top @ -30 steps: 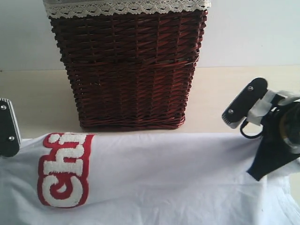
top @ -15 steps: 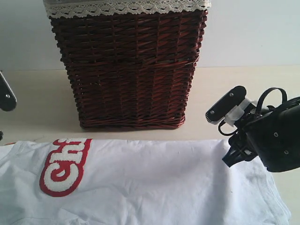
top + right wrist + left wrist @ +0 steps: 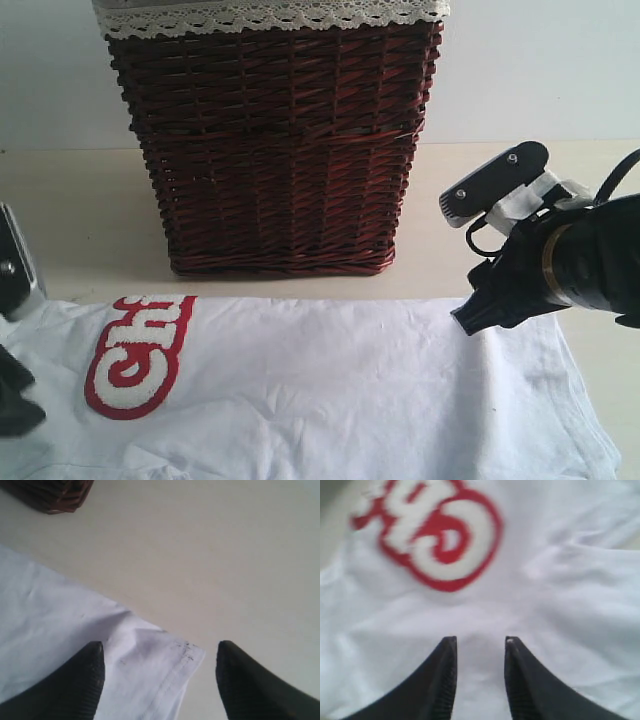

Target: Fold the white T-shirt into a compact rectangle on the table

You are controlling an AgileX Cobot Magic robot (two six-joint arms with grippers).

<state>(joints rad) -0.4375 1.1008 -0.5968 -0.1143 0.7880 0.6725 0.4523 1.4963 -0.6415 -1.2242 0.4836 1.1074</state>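
Note:
The white T-shirt [image 3: 340,390] lies spread flat along the near side of the table [image 3: 80,210], its red band with white lettering [image 3: 135,355] toward the left. My left gripper [image 3: 480,642] hovers open over plain cloth just short of the lettering [image 3: 435,535], with nothing pinched between its fingers. It shows as a dark shape [image 3: 15,400] at the shirt's left end. My right gripper [image 3: 160,647] is wide open, its fingers straddling the shirt's stitched hem corner [image 3: 170,665] without gripping it. Its dark tip [image 3: 468,318] sits at the shirt's far right edge.
A tall dark wicker basket [image 3: 275,140] with white lace trim stands right behind the shirt's far edge, and its corner [image 3: 50,495] shows in the right wrist view. Bare table [image 3: 225,555] stretches beyond the hem corner.
The shirt's far edge, held up a second ago, has dropped flat toward the near side. My left arm has come back down at the left end. The right gripper has shifted slightly along the far right edge.

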